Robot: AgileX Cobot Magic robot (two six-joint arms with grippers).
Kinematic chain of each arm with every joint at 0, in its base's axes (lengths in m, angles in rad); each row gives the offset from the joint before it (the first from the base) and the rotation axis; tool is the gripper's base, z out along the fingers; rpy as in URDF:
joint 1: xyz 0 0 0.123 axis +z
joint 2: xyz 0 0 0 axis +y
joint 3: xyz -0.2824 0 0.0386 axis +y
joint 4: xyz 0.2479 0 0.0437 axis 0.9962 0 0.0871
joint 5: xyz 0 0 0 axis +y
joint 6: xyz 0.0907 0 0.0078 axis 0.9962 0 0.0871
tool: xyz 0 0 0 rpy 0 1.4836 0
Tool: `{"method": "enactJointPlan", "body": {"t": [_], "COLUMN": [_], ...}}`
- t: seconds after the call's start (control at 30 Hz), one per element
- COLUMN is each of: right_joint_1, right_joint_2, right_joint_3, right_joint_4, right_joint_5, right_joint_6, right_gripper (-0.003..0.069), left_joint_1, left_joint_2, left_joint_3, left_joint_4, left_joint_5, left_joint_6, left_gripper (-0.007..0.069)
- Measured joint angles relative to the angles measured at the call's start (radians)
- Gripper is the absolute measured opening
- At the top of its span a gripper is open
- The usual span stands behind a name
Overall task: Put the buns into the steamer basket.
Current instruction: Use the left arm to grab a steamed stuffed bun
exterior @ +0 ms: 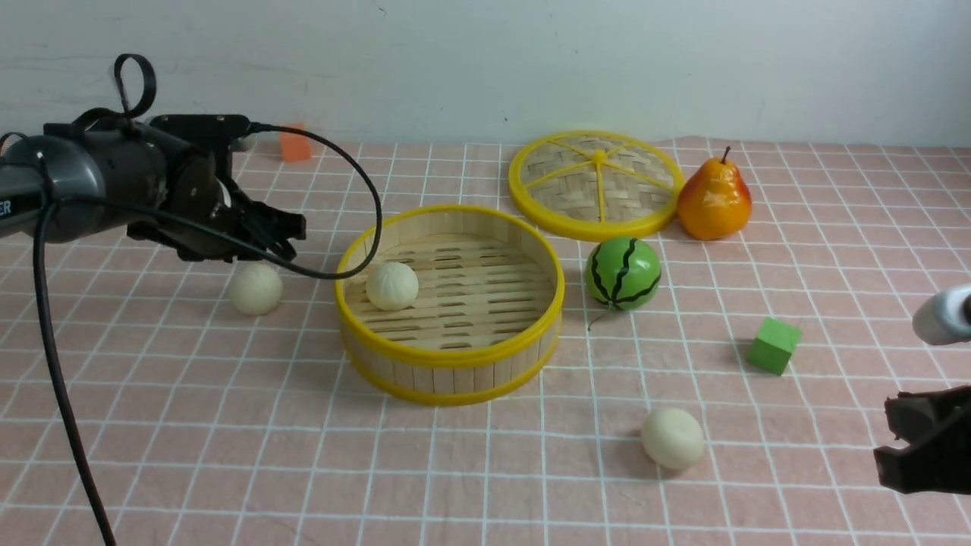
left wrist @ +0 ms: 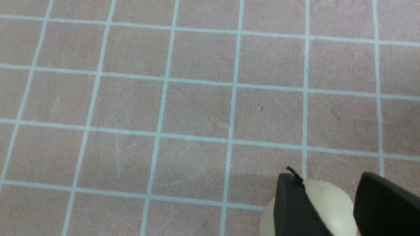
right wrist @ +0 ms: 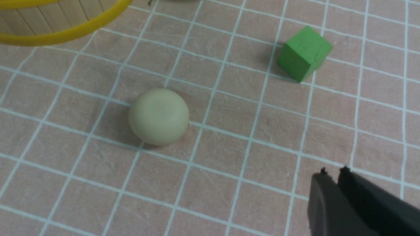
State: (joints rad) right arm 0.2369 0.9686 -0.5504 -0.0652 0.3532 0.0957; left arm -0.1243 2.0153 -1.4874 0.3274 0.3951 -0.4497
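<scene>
Status: 1 of 3 in. First bun (exterior: 391, 285) sits on the slat floor of the steamer basket (exterior: 452, 356), on its left side; the basket is mid-surface (exterior: 190, 425). Left bun (exterior: 256, 288) lies on the cloth between the basket and the left edge. Near bun (exterior: 672, 437) lies toward the near edge, right half, not far from the green cube (exterior: 773, 345).

Left pincer (exterior: 282, 230) hovers over the left bun, fingers apart; in the wrist view the bun shows between the two tips, not clamped. Right pincer (right wrist: 332, 173) is parked by the right edge, fingers together, holding nothing.

Risks, my read:
- The bun is round. If one finger touches first on descent, it likely rolls out of the gap.
- Too shallow a grip and it squirts out on closing.
- The left arm's cable (exterior: 364, 189) hangs close to the basket rim; a swing over could snag it and drag the basket.
- A low carry clips the wall; a high drop knocks the first bun about.
</scene>
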Motion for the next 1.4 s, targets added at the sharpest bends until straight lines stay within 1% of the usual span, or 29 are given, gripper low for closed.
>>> {"method": "enactJointPlan", "body": {"t": [0.03, 0.07, 0.13, 0.17, 0.2, 0.27, 0.37, 0.47, 0.5, 0.53, 0.63, 0.7, 1.0, 1.07, 1.17, 1.27, 1.33, 1.37, 1.4], "right_joint_1": [0.000, 0.000, 0.000, 0.000, 0.000, 0.000, 0.000, 0.000, 0.000, 0.000, 0.000, 0.000, 0.000, 0.000, 0.000, 0.000, 0.000, 0.000, 0.000], "right_joint_2": [0.000, 0.000, 0.000, 0.000, 0.000, 0.000, 0.000, 0.000, 0.000, 0.000, 0.000, 0.000, 0.000, 0.000, 0.000, 0.000, 0.000, 0.000, 0.000], "right_joint_3": [0.000, 0.000, 0.000, 0.000, 0.000, 0.000, 0.000, 0.000, 0.000, 0.000, 0.002, 0.003, 0.005, 0.005, 0.005, 0.005, 0.005, 0.005, 0.005], "right_joint_4": [0.000, 0.000, 0.000, 0.000, 0.000, 0.000, 0.000, 0.000, 0.000, 0.000, 0.000, 0.000, 0.000, 0.000, 0.000, 0.000, 0.000, 0.000, 0.000], "right_joint_5": [0.000, 0.000, 0.000, 0.000, 0.000, 0.000, 0.000, 0.000, 0.000, -0.001, -0.003, -0.003, -0.003, -0.003, -0.003, -0.003, -0.003, -0.004, -0.004], "right_joint_6": [-0.008, -0.010, -0.012, -0.015, -0.015, -0.017, -0.017, -0.017, -0.017, -0.017, -0.017, -0.017, -0.018, -0.018, -0.018, -0.019, -0.019, -0.019, -0.019], "right_gripper": [0.0063, 0.0063, 0.0063, 0.0063, 0.0063, 0.0066, 0.0068, 0.0071, 0.0071, 0.0073, 0.0076, 0.0076, 0.0080, 0.0080, 0.0083, 0.0085, 0.0085, 0.0085, 0.0085], "left_joint_1": [-0.003, -0.008, -0.014, -0.022, -0.023, -0.028, -0.020, -0.012, -0.010, -0.010, -0.010, -0.010, -0.010, -0.010, -0.009, -0.009, -0.009, -0.009, -0.012], "left_joint_2": [-0.001, -0.004, -0.008, -0.013, -0.014, -0.012, 0.007, 0.040, 0.041, 0.052, 0.065, 0.073, 0.146, 0.154, 0.156, 0.150, 0.136, 0.121, 0.105], "left_joint_3": [-0.025, -0.047, -0.070, -0.098, -0.103, -0.119, -0.121, -0.121, -0.121, -0.121, -0.121, -0.121, -0.121, -0.121, -0.121, -0.121, -0.121, -0.121, -0.121], "left_joint_4": [-0.007, -0.020, -0.033, -0.051, -0.053, -0.058, -0.058, -0.059, -0.059, -0.059, -0.061, -0.054, -0.008, 0.000, 0.010, 0.015, 0.015, 0.015, 0.012], "left_joint_5": [0.041, 0.086, 0.134, 0.182, 0.188, 0.184, 0.178, 0.174, 0.172, 0.166, 0.145, 0.129, 0.124, 0.124, 0.123, 0.117, 0.118, 0.121, 0.122], "left_joint_6": [-0.008, -0.013, -0.013, -0.011, -0.008, 0.004, 0.002, -0.030, -0.032, -0.049, -0.094, -0.126, -0.190, -0.194, -0.199, -0.199, -0.199, -0.199, -0.199], "left_gripper": [0.0309, 0.0318, 0.0321, 0.0320, 0.0320, 0.0320, 0.0342, 0.0396, 0.0400, 0.0426, 0.0463, 0.0470, 0.0469, 0.0444, 0.0339, 0.0178, 0.0090, 0.0033, 0.0007]}}
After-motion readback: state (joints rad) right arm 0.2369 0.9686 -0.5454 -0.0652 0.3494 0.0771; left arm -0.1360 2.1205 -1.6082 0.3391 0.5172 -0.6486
